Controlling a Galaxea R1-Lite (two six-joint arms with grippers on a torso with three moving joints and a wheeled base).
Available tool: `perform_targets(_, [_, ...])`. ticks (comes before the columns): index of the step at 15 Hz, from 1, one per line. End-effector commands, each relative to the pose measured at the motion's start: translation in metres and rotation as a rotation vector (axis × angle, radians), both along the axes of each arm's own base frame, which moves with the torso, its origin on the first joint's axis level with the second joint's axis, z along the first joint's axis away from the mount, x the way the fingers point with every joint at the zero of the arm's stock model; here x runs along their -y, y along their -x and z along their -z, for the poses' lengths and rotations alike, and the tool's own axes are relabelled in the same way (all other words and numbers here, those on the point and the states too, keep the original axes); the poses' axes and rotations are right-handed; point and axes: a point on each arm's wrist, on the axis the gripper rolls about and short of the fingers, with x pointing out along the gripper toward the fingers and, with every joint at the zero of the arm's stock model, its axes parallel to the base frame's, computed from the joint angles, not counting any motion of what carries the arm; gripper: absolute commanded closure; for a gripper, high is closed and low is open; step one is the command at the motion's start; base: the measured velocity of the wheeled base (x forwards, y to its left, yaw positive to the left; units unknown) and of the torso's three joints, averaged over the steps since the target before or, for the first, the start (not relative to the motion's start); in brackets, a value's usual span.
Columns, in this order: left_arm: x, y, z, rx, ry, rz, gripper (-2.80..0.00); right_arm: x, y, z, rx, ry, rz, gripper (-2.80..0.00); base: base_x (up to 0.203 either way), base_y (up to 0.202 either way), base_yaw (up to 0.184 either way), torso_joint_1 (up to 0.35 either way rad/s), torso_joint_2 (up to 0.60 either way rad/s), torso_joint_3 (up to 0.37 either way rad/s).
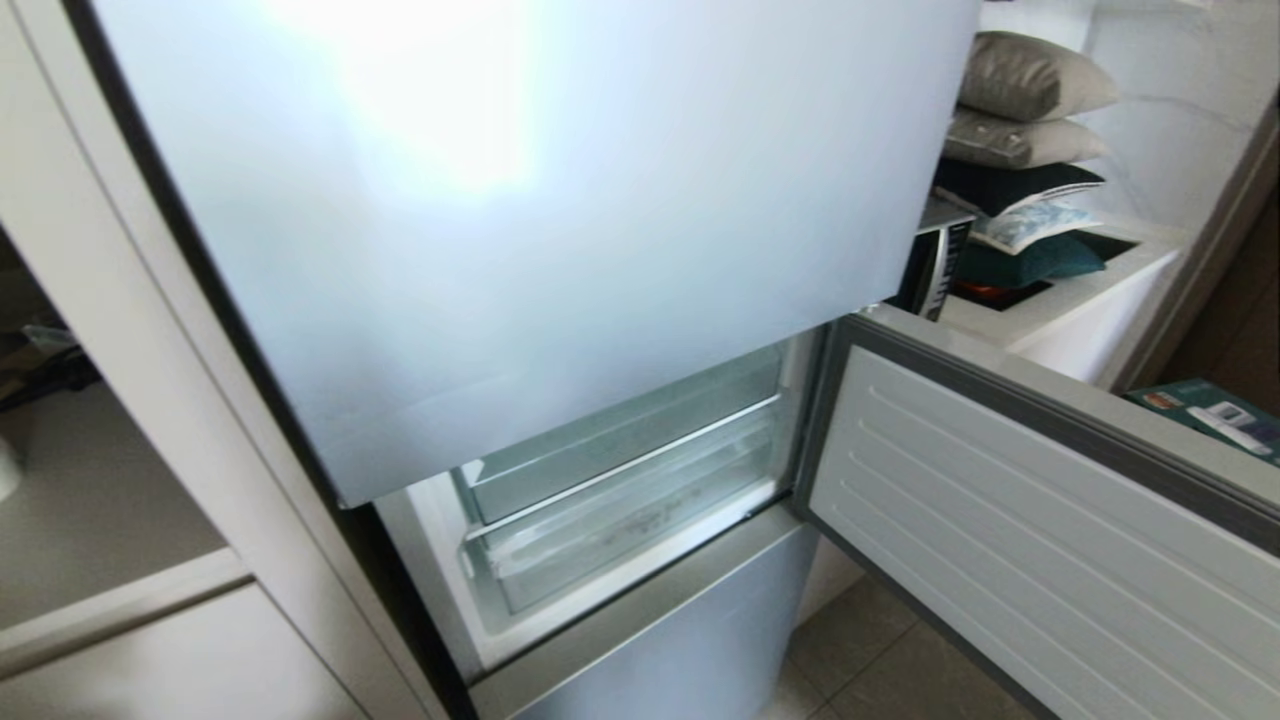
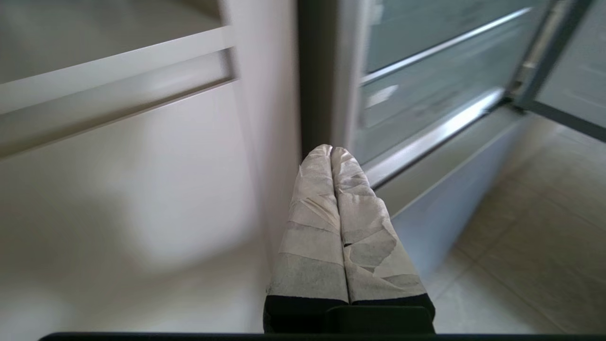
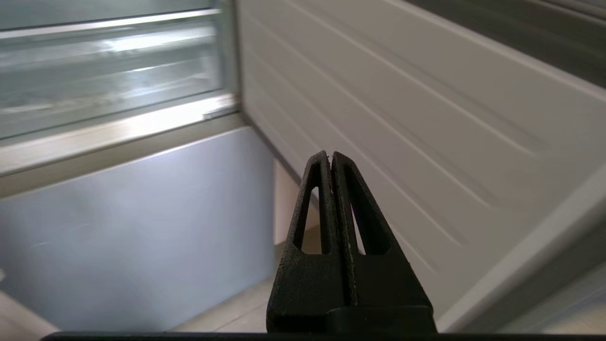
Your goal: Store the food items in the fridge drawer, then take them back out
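The right gripper hangs with its black fingers pressed together and nothing between them, low in front of the fridge beside the ribbed inner face of the swung-open middle door; the left gripper, its fingers wrapped in pale tape, is likewise closed and empty, pointing at the seam between the fridge's left edge and a white cabinet. Neither arm shows in the head view. The fridge drawer, clear with a frosted front lip, sits pushed into its compartment under another clear bin, just behind the compartment's front sill. Its floor looks bare, though the upper door hides the back of it. No food items show in any view, so where they are cannot be told. This reads as a start or a pause in the job: compartment open, drawer not yet pulled, both arms idle. The next move would call for one gripper to spread its fingers, reach the drawer's front lip and draw it straight out, keeping clear of the open door on the right. To the far right, a stack of pillows rests on a white counter.
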Motion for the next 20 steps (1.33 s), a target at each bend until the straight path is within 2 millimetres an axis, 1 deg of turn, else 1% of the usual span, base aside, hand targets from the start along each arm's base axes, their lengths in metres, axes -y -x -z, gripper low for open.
perform_targets(1, [0.0, 0.0, 0.0001, 0.0, 0.0, -0.001, 0.0, 0.0, -0.0001, 0.0, -0.002, 0.001, -0.001, 0.0, 0.0, 0.013, -0.174, 0.004, 0.0, 0.002])
perform_targets(8, [0.0, 0.0, 0.0001, 0.0, 0.0, -0.001, 0.0, 0.0, 0.0, 0.0, -0.001, -0.004, -0.002, 0.0, 0.001, 0.009, -0.176, 0.002, 0.0, 0.002])
perform_targets(10, [0.0, 0.0, 0.0, 0.001, 0.0, 0.0, 0.0, 0.0, -0.0001, 0.0, -0.002, -0.007, -0.002, 0.0, 0.0, 0.008, -0.121, 0.002, 0.0, 0.001])
perform_targets(20, [0.0, 0.0, 0.0001, 0.0, 0.0, -0.001, 0.0, 0.0, -0.0001, 0.0, -0.002, -0.01, -0.002, 0.0, 0.0, 0.0, 0.0, 0.0, 0.0, 0.0])
